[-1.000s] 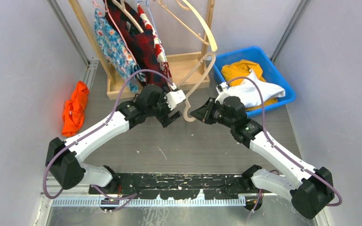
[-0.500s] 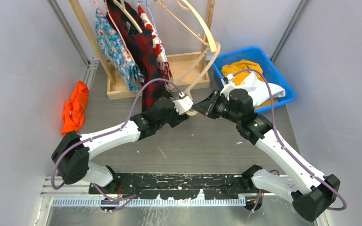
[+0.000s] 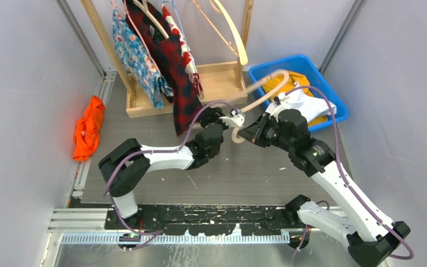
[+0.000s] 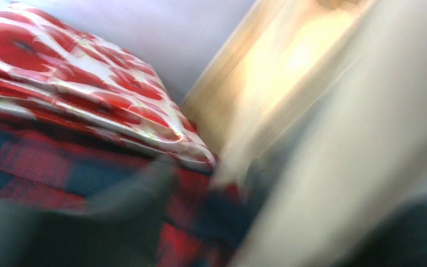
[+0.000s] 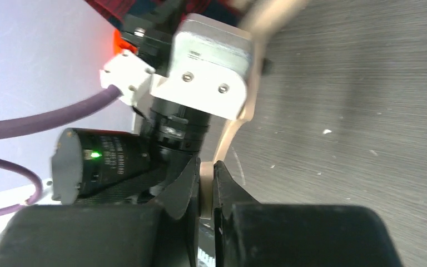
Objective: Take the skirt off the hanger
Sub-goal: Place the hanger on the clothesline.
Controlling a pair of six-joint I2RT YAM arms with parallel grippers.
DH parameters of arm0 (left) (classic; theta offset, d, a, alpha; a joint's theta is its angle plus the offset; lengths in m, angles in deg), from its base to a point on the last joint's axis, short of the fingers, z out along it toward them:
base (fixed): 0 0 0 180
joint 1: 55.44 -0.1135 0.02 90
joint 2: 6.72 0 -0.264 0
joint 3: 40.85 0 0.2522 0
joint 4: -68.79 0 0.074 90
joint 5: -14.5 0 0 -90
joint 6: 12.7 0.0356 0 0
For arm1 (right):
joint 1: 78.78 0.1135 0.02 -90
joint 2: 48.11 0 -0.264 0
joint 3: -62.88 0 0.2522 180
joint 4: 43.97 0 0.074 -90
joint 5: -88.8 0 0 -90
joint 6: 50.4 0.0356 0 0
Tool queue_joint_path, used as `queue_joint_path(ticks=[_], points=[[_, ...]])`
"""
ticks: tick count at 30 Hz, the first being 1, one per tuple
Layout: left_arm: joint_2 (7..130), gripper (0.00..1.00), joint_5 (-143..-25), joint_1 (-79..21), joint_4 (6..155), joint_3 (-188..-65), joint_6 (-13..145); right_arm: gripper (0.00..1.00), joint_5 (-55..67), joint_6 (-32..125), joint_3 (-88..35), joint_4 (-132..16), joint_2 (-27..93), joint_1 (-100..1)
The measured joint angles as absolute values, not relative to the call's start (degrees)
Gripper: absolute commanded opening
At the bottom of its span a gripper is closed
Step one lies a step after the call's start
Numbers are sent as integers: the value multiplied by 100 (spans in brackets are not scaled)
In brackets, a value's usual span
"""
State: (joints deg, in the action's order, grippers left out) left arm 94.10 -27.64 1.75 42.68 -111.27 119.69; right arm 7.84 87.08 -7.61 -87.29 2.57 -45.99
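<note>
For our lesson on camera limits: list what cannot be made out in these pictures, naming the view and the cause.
- Left end effector: open or shut is unknown. The left wrist view is motion-blurred, and in the top view the wrist covers its fingers.
- Hanger: smeared by motion in the top view. It is cut by the upper edge of the right wrist view, where the right end effector pinches it.
- Plaid garment: its top runs off the top view's upper edge.

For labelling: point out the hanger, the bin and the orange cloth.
hanger [image 5: 225, 139]: right wrist view, thin stem.
bin [image 3: 278, 62]: top view, far rim.
orange cloth [image 3: 89, 127]: top view, middle.
</note>
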Motion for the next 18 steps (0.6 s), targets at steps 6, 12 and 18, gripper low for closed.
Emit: queue_joint_path(ticks=[6, 12, 18], points=[[9408, 0, -2430, 192, 3627, -11191, 12459, 1, 279, 8485, -825, -8891, 195, -4734], [8750, 0, -2733, 212, 4735, -11118, 12168, 1, 439, 8452, -965, -8856, 174, -4671], [7889, 0, -3127, 164, 6243, -11304, 11663, 28, 871, 8483, -1188, -8607, 80, -4577]])
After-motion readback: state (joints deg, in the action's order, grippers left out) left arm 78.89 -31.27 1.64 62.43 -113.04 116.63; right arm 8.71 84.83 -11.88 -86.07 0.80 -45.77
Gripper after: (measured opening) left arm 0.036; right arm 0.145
